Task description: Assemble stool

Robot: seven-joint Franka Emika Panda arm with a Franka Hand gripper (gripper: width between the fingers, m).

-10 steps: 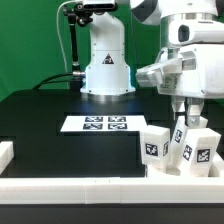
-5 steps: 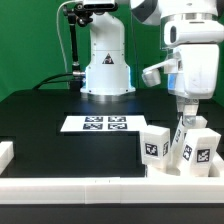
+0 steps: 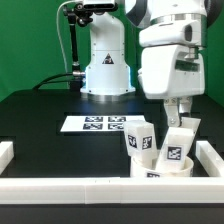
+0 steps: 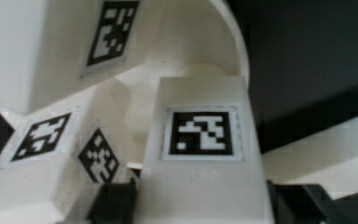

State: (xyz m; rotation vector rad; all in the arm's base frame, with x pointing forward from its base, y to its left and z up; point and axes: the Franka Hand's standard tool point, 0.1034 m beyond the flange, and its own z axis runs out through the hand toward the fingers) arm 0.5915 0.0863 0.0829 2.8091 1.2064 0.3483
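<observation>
My gripper hangs over the table's front corner at the exterior view's right, shut on a blocky white stool leg that tilts downward. That leg's lower end meets the round white seat, which lies against the front rail. A second leg stands on the seat's side toward the exterior view's left. In the wrist view the held leg shows its square tag, with my dark fingers pressed on both its sides around my gripper. The second leg sits beside it.
The marker board lies flat mid-table. Long white border rails run along the front edge and the exterior view's right edge, with a short piece at the left. The arm's white base stands behind.
The arm has swung toward the exterior view's left and turned its wrist. The held leg, the seat and the second leg have shifted left with it.
</observation>
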